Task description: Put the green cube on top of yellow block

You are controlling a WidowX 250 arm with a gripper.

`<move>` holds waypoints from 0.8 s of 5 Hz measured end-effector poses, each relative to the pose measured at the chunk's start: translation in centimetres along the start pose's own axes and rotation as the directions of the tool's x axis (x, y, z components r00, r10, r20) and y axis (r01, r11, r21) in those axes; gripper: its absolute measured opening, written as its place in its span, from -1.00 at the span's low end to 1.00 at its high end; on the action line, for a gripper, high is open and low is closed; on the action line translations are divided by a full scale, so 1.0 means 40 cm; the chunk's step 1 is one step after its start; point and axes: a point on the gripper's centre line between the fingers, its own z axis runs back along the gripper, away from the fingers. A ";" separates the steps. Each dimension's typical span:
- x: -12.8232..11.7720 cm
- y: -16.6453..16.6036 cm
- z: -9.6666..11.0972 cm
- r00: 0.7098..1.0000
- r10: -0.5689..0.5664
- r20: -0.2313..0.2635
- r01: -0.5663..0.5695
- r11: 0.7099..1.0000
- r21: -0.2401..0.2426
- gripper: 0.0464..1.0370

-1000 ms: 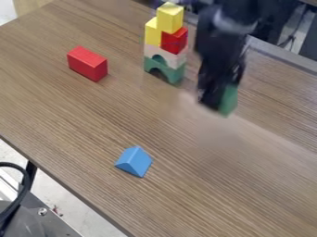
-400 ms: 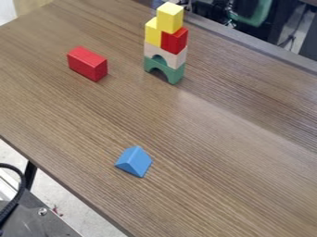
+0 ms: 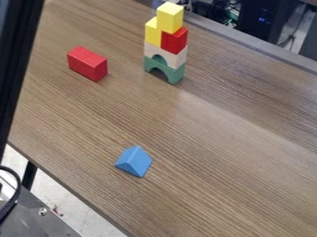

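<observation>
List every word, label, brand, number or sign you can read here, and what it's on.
None: no text can be read.
Block tower: no lettering to be made out on the faces in view.
Red block and blue block: none seen either.
Dark equipment behind the table: small blue spots, too small to tell as lettering or lights.

I see a wood-grain bench (image 3: 204, 152) carrying a red block (image 3: 86, 64), a green arch (image 3: 176, 74) and, well apart, a blue wedge (image 3: 132, 161).
</observation>
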 end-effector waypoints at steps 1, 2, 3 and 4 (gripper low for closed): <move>0.042 -0.004 0.003 0.998 0.007 -0.059 -0.004 0.999 0.043 0.10; 0.076 0.000 -0.045 0.995 0.008 -0.096 0.000 0.996 0.090 0.10; 0.095 0.026 -0.059 0.995 -0.039 -0.093 0.049 0.994 0.102 0.10; 0.101 0.062 -0.047 0.986 -0.118 -0.115 0.128 0.988 0.083 0.10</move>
